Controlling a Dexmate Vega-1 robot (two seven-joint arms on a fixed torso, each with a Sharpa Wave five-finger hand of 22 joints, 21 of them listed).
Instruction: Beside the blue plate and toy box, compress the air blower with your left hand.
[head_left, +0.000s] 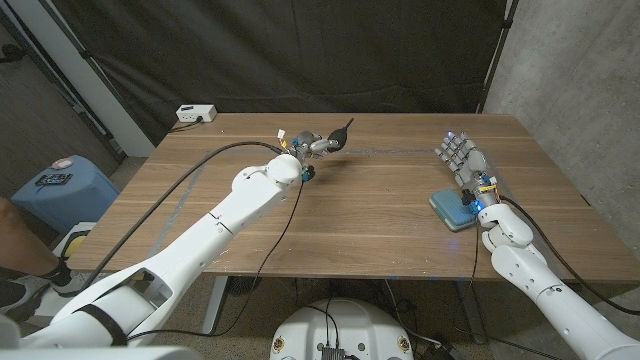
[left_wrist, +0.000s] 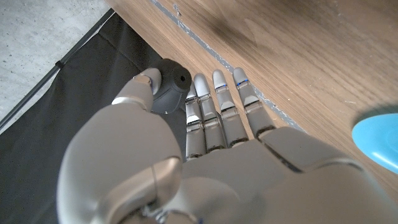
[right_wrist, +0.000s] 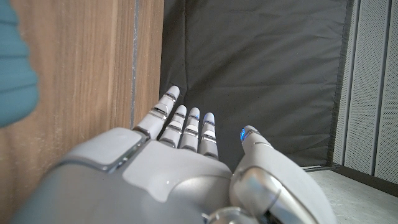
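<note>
The black air blower (head_left: 335, 138) is at the table's far middle, nozzle pointing away and to the right. My left hand (head_left: 312, 146) holds it. In the left wrist view the thumb (left_wrist: 144, 84) presses on the dark bulb (left_wrist: 173, 82), and the fingers (left_wrist: 214, 102) lie straight alongside it. A blue flat object (head_left: 452, 210) lies on the right side of the table, beside my right wrist. Just beyond it my right hand (head_left: 462, 158) is open, its fingers (right_wrist: 186, 127) straight and apart with nothing in them. A light blue rounded edge (left_wrist: 376, 142) shows in the left wrist view.
A white power strip (head_left: 195, 113) sits at the table's far left corner. Off the table's left side stand a blue stool (head_left: 60, 188) and a person's leg (head_left: 18, 245). A black curtain (head_left: 300, 50) hangs behind the table.
</note>
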